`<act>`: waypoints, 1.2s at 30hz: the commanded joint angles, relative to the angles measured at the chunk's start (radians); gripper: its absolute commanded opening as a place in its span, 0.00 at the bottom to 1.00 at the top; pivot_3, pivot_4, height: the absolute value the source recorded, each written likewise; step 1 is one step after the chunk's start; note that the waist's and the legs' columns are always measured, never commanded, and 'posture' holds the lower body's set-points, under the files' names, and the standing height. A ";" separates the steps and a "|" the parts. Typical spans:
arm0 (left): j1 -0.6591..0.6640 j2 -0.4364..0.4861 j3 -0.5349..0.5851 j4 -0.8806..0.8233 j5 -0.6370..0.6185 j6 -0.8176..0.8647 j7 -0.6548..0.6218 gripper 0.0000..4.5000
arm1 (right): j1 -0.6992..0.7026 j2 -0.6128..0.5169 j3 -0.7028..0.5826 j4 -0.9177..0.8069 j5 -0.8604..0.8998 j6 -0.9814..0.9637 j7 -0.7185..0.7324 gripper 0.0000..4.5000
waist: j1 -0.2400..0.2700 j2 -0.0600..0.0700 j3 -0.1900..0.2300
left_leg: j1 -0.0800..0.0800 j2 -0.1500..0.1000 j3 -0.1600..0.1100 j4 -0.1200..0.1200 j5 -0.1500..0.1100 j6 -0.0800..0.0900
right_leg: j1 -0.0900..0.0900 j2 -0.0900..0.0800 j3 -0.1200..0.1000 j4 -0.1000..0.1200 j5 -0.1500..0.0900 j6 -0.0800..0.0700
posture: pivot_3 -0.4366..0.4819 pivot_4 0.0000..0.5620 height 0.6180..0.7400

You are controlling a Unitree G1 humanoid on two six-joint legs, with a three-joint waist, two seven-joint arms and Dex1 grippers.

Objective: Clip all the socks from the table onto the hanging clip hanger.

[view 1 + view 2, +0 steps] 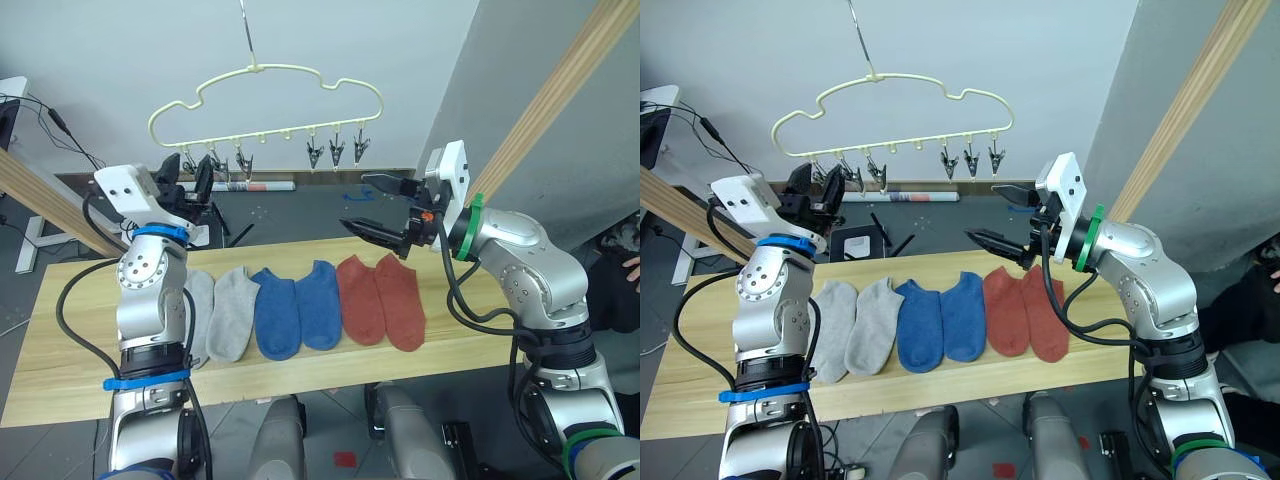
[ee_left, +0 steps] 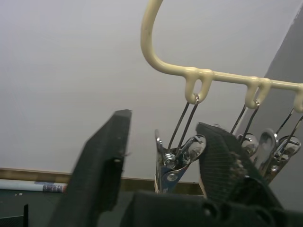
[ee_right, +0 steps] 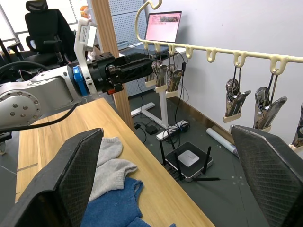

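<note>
We see a black router [image 3: 188,160] with raised antennas lying on the dark floor [image 1: 300,215] beside the white wall [image 1: 330,40]. Behind it a laptop [image 3: 163,27] glows pink on a stand, a black office chair [image 3: 47,35] sits farther back, and slanted wooden poles [image 1: 560,95] frame the scene.

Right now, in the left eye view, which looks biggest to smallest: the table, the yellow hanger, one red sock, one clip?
1. table
2. clip hanger
3. red sock
4. clip

The hanger hangs farther back, so its true size is less sure.
</note>
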 commanded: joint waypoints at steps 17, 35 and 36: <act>0.033 0.040 -0.002 -0.077 0.007 0.014 -0.011 0.00 | 0.274 0.024 0.086 0.091 -0.335 -0.039 -0.364 1.00 | -0.004 -0.001 0.001 | -0.001 0.000 0.001 0.000 0.000 0.000 | -0.002 -0.001 0.002 0.000 -0.002 0.004 | 0.43 0.64 1.00; 0.044 0.060 -0.003 -0.094 -0.006 0.059 -0.041 0.00 | 0.210 0.203 0.036 0.517 -0.413 -0.202 -0.504 0.56 | -0.009 0.000 0.002 | -0.001 0.000 0.002 -0.001 0.000 -0.001 | -0.003 0.000 0.002 0.000 -0.002 0.003 | 0.45 0.64 1.00; 0.046 0.062 -0.002 -0.095 -0.007 0.062 -0.042 0.00 | 0.211 0.202 0.040 0.514 -0.413 -0.205 -0.499 0.47 | -0.009 0.000 0.002 | -0.001 0.000 0.002 -0.001 0.000 -0.001 | -0.003 0.000 0.002 0.000 -0.002 0.003 | 0.45 0.64 1.00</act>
